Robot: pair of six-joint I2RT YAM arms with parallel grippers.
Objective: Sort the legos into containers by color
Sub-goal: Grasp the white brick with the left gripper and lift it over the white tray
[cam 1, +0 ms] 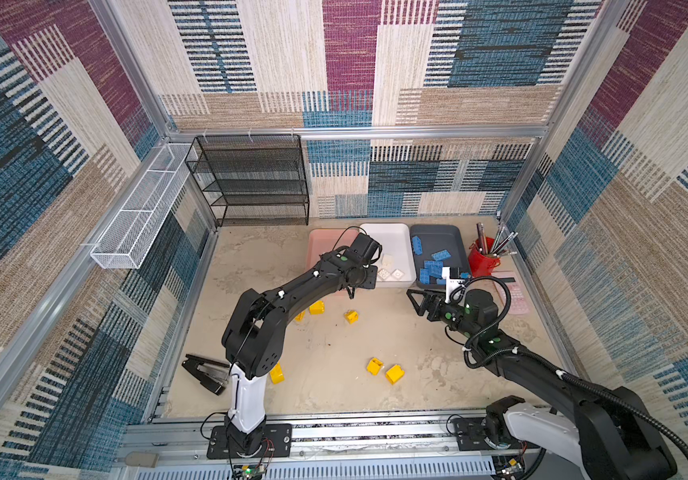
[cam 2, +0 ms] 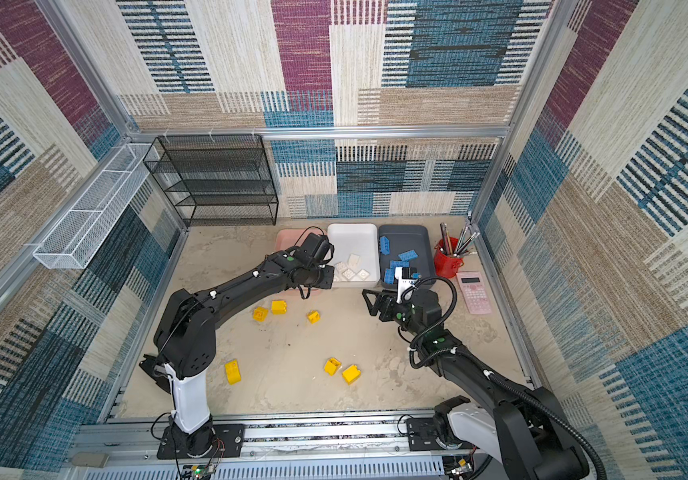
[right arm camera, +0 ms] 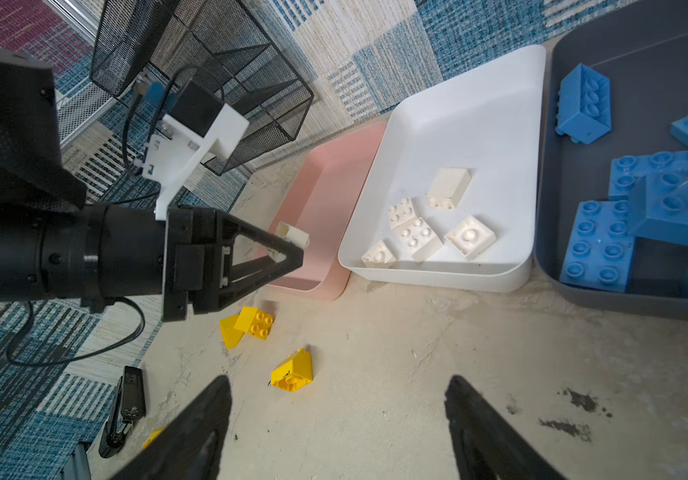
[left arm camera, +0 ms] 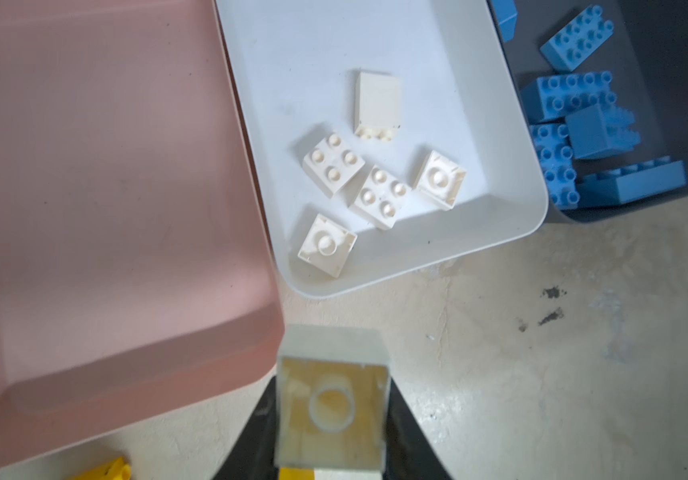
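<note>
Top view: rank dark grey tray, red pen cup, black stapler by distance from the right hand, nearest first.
1. dark grey tray, just behind the right hand.
2. red pen cup, right of that tray.
3. black stapler, far front left.

Bare table [cam 1: 334,345] runs across the centre, between three yellow bricks [cam 1: 316,308] toward 10 o'clock and a yellow pair [cam 1: 394,373] at 5 o'clock. The corner at 11 o'clock, before the black mesh shelf [cam 1: 250,183], is bare too. At 12 to 1 o'clock pink tray [cam 1: 321,241], white tray [cam 1: 392,237] and grey tray [cam 1: 437,235] stand edge to edge. The left arm [cam 1: 292,291] slants from 7 toward 12 o'clock, left gripper [right arm camera: 297,251] clamped on a white brick [right arm camera: 292,237] by the pink tray's near corner. A stapler [cam 1: 205,372] blocks 8 o'clock; pen cup [cam 1: 483,259] and calculator [cam 2: 475,291] crowd 2 o'clock
</note>
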